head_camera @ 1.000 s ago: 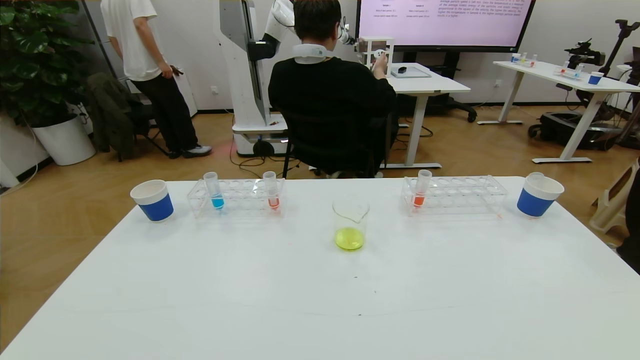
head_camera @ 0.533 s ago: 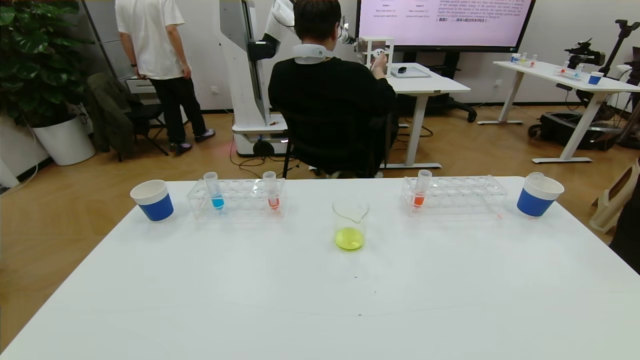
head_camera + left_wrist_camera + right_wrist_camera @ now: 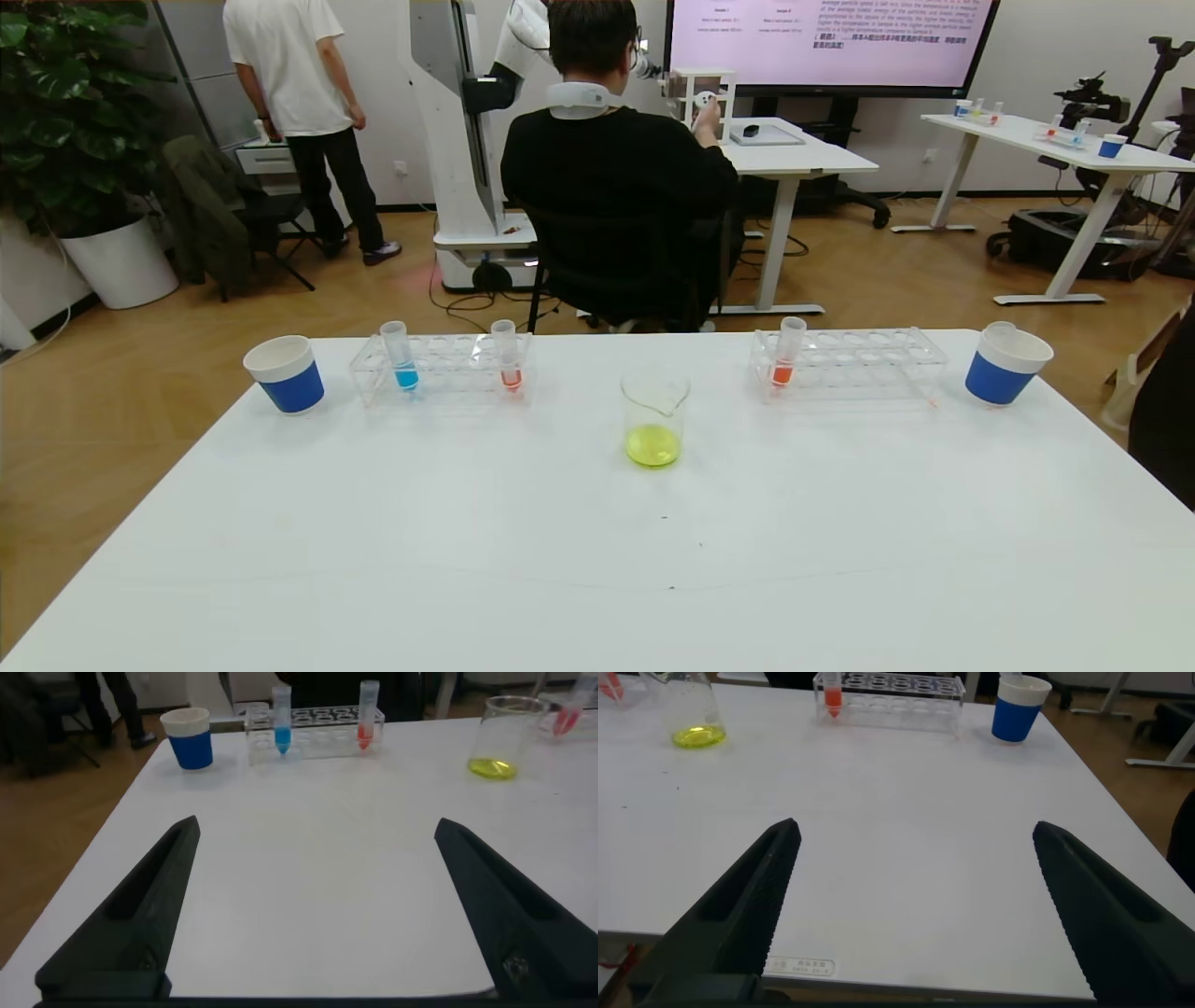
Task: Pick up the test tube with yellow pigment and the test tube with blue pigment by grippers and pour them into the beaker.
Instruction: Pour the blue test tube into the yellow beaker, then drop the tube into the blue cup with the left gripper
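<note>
The beaker [image 3: 655,411] stands at the table's middle back with yellow-green liquid in its bottom; it also shows in the left wrist view [image 3: 505,733] and the right wrist view [image 3: 691,709]. The test tube with blue pigment [image 3: 403,359] stands upright at the left end of the left rack [image 3: 448,369], also seen from the left wrist [image 3: 281,723]. No tube holding yellow liquid is in view. My left gripper [image 3: 316,823] and right gripper [image 3: 915,825] are open and empty, low over the table's near edge, far from the tubes. Neither shows in the head view.
Orange-red tubes stand in the left rack [image 3: 509,359] and the right rack [image 3: 784,359]. Blue paper cups stand at far left [image 3: 285,373] and far right [image 3: 1004,367]; a clear tube top [image 3: 1001,329] sticks out of the right cup. People and desks are beyond the table.
Nothing on the table has moved. A person standing in the background has stepped to the right.
</note>
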Available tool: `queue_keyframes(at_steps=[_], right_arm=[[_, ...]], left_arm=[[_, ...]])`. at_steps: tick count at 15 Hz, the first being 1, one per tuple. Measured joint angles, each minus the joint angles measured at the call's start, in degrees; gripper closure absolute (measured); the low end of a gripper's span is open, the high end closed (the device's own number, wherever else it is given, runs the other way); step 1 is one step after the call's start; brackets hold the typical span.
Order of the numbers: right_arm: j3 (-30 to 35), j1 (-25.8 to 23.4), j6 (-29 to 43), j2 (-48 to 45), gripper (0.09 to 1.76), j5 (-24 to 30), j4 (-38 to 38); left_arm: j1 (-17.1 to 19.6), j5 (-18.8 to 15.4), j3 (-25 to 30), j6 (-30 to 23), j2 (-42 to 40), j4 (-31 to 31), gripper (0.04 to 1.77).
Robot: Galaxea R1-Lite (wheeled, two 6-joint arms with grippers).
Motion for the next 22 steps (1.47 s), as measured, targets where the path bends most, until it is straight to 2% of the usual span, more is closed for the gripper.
queue_keyframes(at_steps=[3, 6, 8, 10, 16, 20, 22], right_arm=[[0.00, 0.00, 0.00, 0.00, 0.11, 0.00, 0.02], [0.00, 0.02, 0.00, 0.00, 0.11, 0.02, 0.02], [0.00, 0.02, 0.00, 0.00, 0.11, 0.00, 0.02], [0.00, 0.02, -0.02, 0.00, 0.11, 0.00, 0.02], [0.00, 0.00, 0.00, 0.00, 0.11, 0.02, 0.00], [0.00, 0.00, 0.00, 0.00, 0.11, 0.00, 0.00], [0.00, 0.02, 0.00, 0.00, 0.11, 0.02, 0.00]], left_arm=[[-0.35, -1.06, -9.11, -1.23, 7.28, -0.09, 0.06], [-0.79, -1.26, -20.81, -3.40, 21.21, -2.23, 0.06], [-0.61, -1.33, -26.21, -4.14, 32.20, -8.13, 0.06], [0.26, -1.39, -29.42, -4.12, 43.72, -17.08, 0.06], [1.80, -1.46, -32.20, -2.83, 75.87, -45.15, 0.06], [1.97, -1.11, -31.65, -2.63, 93.05, -62.15, 0.06], [2.04, -0.89, -30.99, -2.57, 99.78, -68.38, 0.06]])
